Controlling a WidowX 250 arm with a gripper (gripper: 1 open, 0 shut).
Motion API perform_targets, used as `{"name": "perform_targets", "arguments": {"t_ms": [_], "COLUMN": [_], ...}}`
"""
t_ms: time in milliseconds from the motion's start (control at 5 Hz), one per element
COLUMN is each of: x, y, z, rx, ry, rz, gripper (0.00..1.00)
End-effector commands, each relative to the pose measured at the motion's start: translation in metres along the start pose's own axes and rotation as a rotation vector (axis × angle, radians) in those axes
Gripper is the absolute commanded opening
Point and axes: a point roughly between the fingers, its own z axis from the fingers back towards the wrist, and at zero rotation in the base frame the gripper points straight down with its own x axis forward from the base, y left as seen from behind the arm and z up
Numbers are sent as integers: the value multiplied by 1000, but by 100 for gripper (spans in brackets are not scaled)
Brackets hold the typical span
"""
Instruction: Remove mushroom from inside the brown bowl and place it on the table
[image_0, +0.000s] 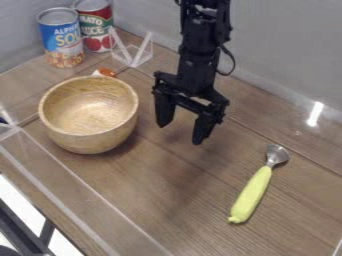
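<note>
My one view looks down at a slant from above the brown wood-grain surface (167, 190), facing the pale wall (287, 45) behind it, near enough that the round tan wooden bowl (88, 115) fills much of the left side.
</note>
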Motion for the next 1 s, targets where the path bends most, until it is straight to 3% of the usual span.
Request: {"name": "perform_targets", "arguments": {"t_ms": [0,400,600,800], "x": [0,-6,-11,-16], "y": [9,11,12,14], "z": [10,39,71,106], "rx": [7,7,16,25], "ry": [-26,-37,-56,-54], "rz": [16,31,41,46], "gripper": [100,100,100,100]}}
